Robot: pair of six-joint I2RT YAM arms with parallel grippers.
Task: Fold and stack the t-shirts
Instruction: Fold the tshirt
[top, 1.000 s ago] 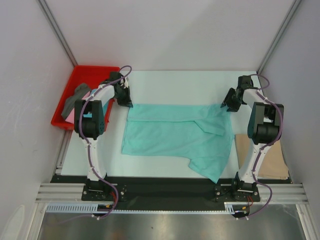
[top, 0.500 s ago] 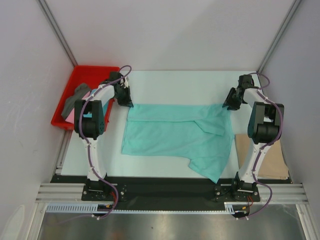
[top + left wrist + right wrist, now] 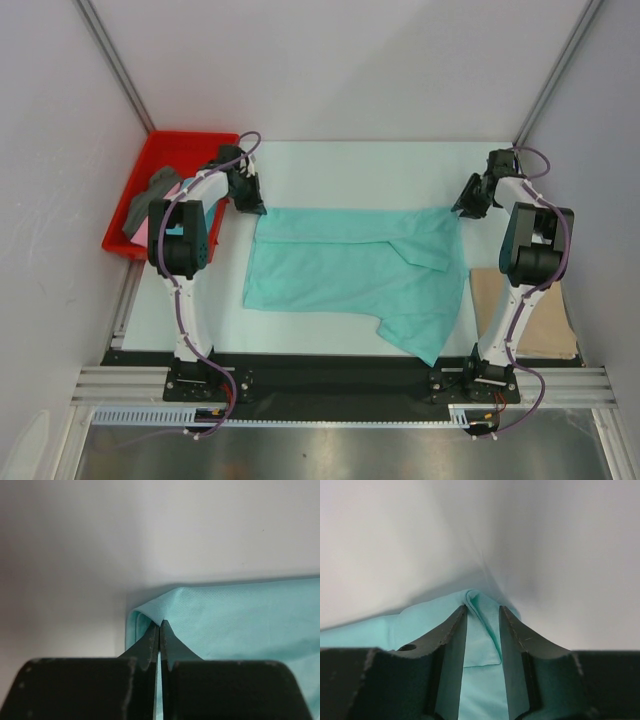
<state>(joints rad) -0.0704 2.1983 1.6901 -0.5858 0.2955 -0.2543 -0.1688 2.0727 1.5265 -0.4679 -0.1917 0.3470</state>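
Observation:
A mint green t-shirt [image 3: 350, 265] lies spread on the white table, its lower right part folded into a point. My left gripper [image 3: 255, 207] is shut on the shirt's far left corner; in the left wrist view the closed tips [image 3: 160, 625] pinch a fold of the cloth [image 3: 240, 620]. My right gripper [image 3: 465, 207] is at the far right corner. In the right wrist view its jaws [image 3: 482, 609] stand apart, with a ridge of the cloth [image 3: 420, 620] between them. A dark grey shirt [image 3: 150, 200] and a pink one [image 3: 142, 235] lie in the tray. A tan shirt [image 3: 545, 310] lies at the right.
The red plastic tray [image 3: 175, 145] stands at the far left, beside the left arm. White walls with metal posts close in the back and both sides. The tan shirt lies next to the right arm's base.
My right gripper has moved a little right and farther back at the shirt's far right corner, but that corner has stayed where it was. The left gripper has stayed put.

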